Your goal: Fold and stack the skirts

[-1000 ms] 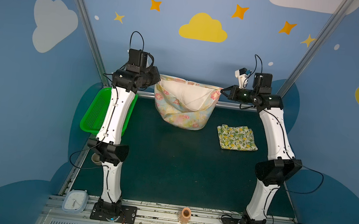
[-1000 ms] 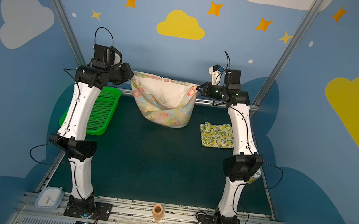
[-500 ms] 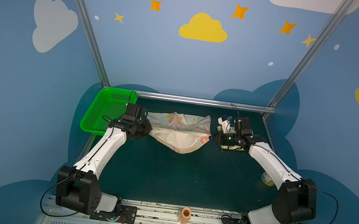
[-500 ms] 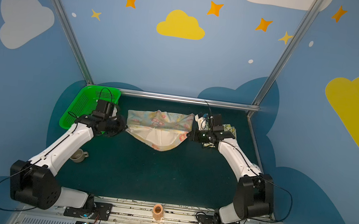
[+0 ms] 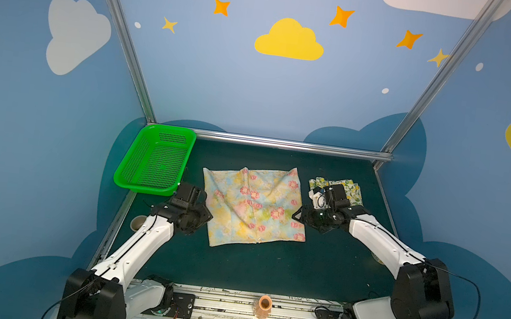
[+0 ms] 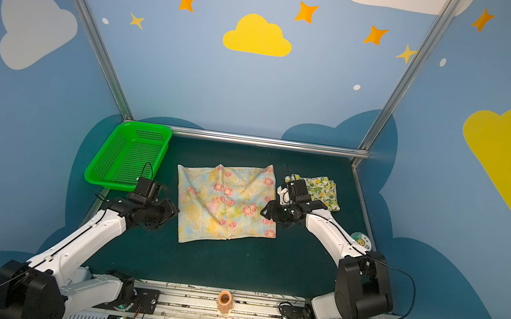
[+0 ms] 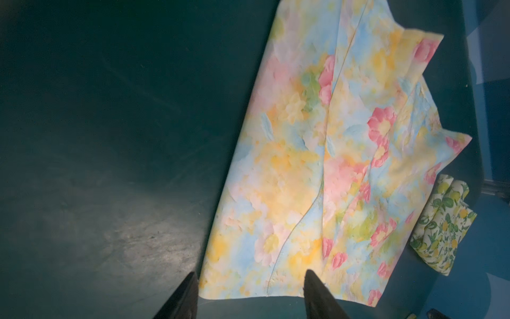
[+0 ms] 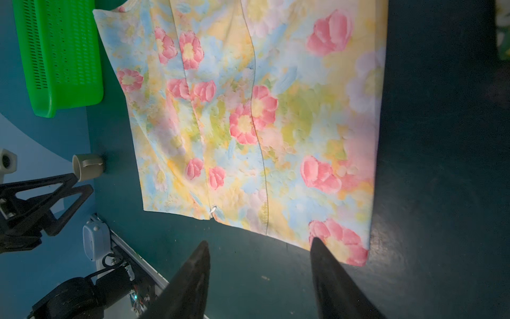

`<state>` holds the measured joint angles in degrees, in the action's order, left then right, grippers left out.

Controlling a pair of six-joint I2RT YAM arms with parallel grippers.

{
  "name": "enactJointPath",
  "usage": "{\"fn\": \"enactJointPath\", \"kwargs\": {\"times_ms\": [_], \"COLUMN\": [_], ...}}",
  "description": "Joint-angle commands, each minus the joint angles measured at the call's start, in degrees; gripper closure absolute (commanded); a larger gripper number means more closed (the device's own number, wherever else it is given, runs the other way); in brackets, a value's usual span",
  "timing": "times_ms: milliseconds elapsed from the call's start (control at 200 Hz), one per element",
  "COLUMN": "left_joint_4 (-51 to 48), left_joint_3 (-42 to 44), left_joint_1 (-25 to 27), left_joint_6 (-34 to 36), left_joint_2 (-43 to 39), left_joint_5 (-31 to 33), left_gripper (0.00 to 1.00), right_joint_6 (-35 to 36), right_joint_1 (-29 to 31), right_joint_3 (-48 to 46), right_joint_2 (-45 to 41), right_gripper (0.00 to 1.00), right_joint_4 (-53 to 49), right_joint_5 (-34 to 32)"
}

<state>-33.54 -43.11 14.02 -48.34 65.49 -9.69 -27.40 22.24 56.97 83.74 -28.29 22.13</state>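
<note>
- Nearest to me, the flowered skirt (image 5: pixel 255 206) lies spread on the dark mat (image 5: pixel 266 274), squarely between the two grippers. Its near hem, with a small zip pull (image 8: pixel 212 210), comes closer to me than either of them.
- I'd say the step in hand is folding this second skirt. It is laid out as one broad sheet with a few raised ridges, and as far as I can tell no fold has been made in it.
- The left gripper (image 7: pixel 250 273) stands open with its jaws well apart and nothing pinched. It sits at the skirt's edge on its own side, one finger over cloth and the other over bare mat. I can't tell whether a tip touches the fabric.
- The right gripper (image 8: pixel 259 241) is likewise spread and empty. One finger is over the skirt's pink-flowered near corner and the other over bare mat, and again I can't tell if it touches.
- To my eye, the next move calls for each gripper to settle onto its edge and pinch the thin cloth. Then both would carry it over in step so the halves meet squarely, since limp fabric like this is likely to slide or bunch along those ridges.
- Just beyond the right gripper, the lemon-print skirt (image 5: pixel 351 193) lies folded into a small packet, a little apart from the flowered one. I expect the stack will be made there.
- Beyond the left gripper and out to its far side sits the green perforated basket (image 5: pixel 154 161), clear of both skirts.
</note>
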Motion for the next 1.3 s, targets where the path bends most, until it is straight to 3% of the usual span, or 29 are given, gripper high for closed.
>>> {"fn": "enactJointPath", "kwargs": {"times_ms": [0, 220, 511, 1296], "left_joint_4": [-3.20, -7.96, -1.58, 7.76], "left_joint_3": [0.49, 1.32, 5.52, 9.11], "left_joint_1": [2.55, 3.58, 3.97, 5.44], "left_joint_6": [-2.00, -1.78, -3.33, -3.12], "left_joint_2": [3.08, 9.17, 10.09, 10.96], "left_joint_5": [-1.19, -3.47, -4.69, 1.70], "left_gripper": [0.37, 0.37, 0.54, 0.77], "right_joint_6": [0.41, 0.15, 0.06, -0.37], "right_joint_1": [-0.84, -5.36, -7.67, -8.75], "right_joint_3": [1.94, 0.06, -0.42, -0.49], "right_joint_2": [2.55, 5.32, 8.74, 10.50], "right_gripper": [0.43, 0.45, 0.48, 0.49], "right_joint_4": [-7.12, -7.73, -5.90, -5.85], "right_joint_5": [-0.35, 4.14, 8.56, 10.44]}}
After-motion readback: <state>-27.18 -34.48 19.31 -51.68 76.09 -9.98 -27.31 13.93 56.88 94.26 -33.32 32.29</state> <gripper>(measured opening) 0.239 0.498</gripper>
